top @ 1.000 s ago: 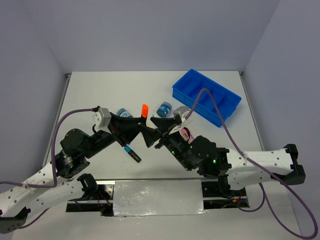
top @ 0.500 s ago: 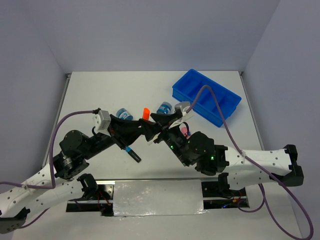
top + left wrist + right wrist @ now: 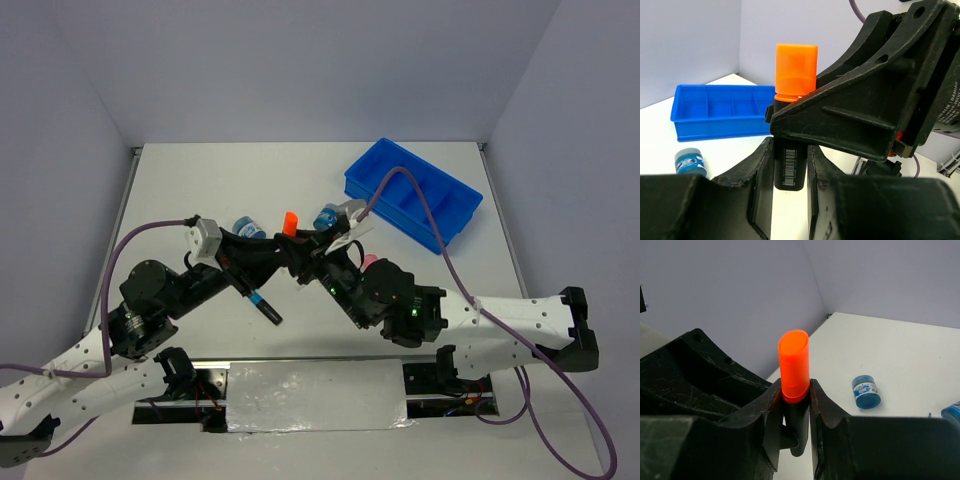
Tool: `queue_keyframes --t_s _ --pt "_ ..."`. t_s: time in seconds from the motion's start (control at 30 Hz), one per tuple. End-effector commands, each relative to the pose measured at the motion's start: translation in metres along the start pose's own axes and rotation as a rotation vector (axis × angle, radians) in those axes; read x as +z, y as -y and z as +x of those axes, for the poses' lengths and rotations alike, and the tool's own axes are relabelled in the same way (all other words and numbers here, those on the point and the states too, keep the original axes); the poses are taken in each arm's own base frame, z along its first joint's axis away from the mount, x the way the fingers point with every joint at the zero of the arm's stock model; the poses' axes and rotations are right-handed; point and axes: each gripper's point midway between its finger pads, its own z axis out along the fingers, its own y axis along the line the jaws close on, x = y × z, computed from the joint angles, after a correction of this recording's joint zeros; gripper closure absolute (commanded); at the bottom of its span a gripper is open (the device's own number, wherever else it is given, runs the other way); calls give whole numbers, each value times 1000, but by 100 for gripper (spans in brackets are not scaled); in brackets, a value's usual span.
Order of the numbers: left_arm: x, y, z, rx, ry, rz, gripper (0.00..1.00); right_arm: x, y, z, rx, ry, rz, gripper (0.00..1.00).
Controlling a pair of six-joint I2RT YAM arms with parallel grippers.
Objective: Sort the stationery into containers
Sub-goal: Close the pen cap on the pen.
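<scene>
Near the middle of the table, the orange-capped highlighter (image 3: 290,221) stands upright, cap at the top, held off the surface by both arms at once. The left gripper (image 3: 790,165) reaches in from 8 o'clock and its fingers (image 3: 761,180) pinch the black barrel low down, over the printed barcode. The right gripper (image 3: 792,410) comes from 4 o'clock; its fingers (image 3: 821,407) press against the highlighter from both sides just where the orange cap meets the body. In the top view, one round blue tub (image 3: 247,227) sits on the table at 9 o'clock from the held highlighter and a second blue tub (image 3: 328,216) at 3 o'clock, both just beside the crossed grippers. A blue-capped highlighter (image 3: 263,304) lies flat at 7 o'clock, close to the left arm. The blue tray (image 3: 432,168) with its four compartments rests at 2 o'clock, well apart from the highlighter, set at an angle toward the far right corner.
</scene>
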Motion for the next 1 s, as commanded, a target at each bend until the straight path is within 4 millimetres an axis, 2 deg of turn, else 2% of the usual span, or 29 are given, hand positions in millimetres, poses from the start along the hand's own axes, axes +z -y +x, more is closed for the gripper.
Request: queue_keyframes --t_s 0.0,0.07,0.1,0.17,0.2,0.23,0.27,0.3,0.4,0.47,0.53,0.57,0.6,0.67,0.7,0.73,0.8,0.97 --pt "2 3 -26 20 73 2 99 2 -13 -18 51 25 -33 86" --pt "2 3 -25 19 68 2 95 1 -13 -18 45 27 -35 89" --pt "3 3 -25 21 64 1 89 0 -11 -20 44 31 -28 98" --pt "3 3 -24 22 58 -1 81 -1 -11 -21 48 36 -32 100" --pt "4 3 -24 26 52 1 69 -3 -13 -25 50 47 -59 100" --pt "4 3 -24 26 51 2 61 -4 -15 -21 34 38 -79 100" --pt "5 4 -23 27 43 7 51 -6 -17 -27 23 54 -100 100" --pt "4 6 -24 30 40 15 33 -6 -18 -27 10 53 -112 100" --pt "4 9 -22 35 5 28 11 -11 -21 -35 -50 57 -187 100" --pt "4 15 -18 31 -31 59 1 -16 -27 -35 -84 31 -270 100" --pt "1 27 -16 27 -56 124 1 -17 -20 -38 -104 18 -287 100" --pt "0 31 -16 24 -61 146 1 -22 -28 -38 -108 7 -357 100" --pt "-2 35 -17 26 -60 169 1 -27 -27 -44 -106 11 -382 100" --pt "-9 53 -19 34 -63 273 1 -30 -22 -44 -121 -10 -429 100" --pt "-12 61 -20 38 -61 321 1 -41 -33 -47 -123 -20 -538 100" --pt "-16 69 -21 41 -59 368 1 -41 -26 -46 -133 -40 -554 100" --pt "-25 90 -20 43 -70 500 1 -59 -41 -49 -143 -60 -708 100" --pt "-24 101 -19 4 -87 565 7 -88 -68 -47 -132 -115 -935 100"
